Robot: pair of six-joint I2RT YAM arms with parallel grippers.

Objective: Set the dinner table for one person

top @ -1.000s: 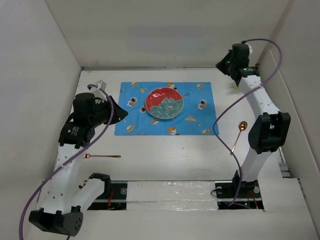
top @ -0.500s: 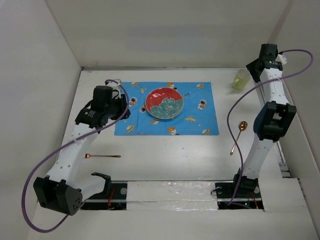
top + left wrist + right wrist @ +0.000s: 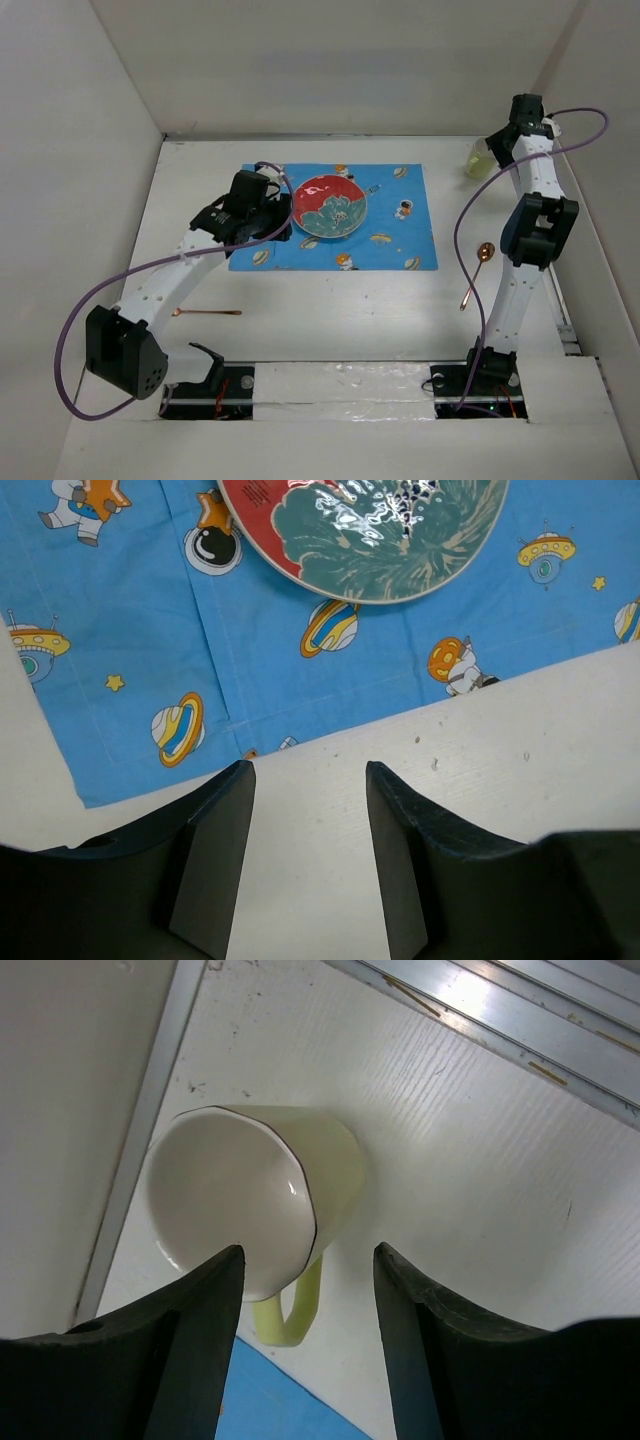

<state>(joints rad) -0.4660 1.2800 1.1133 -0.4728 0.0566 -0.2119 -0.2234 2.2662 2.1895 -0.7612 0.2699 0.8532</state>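
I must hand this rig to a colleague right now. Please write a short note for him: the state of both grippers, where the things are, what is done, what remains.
Left gripper: open, empty, at the edge of the blue mat, near the plate.
Right gripper: open, above the yellow-green mug in the far right corner of the table, not gripping it.
Done: the plate sits on the mat.
Left: the mug, the copper spoon right of the mat, and the thin copper utensil at the near left are not yet placed.

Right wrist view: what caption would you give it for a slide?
The right gripper, fingers open, poised above a pale yellow-green mug on the white dinner table.
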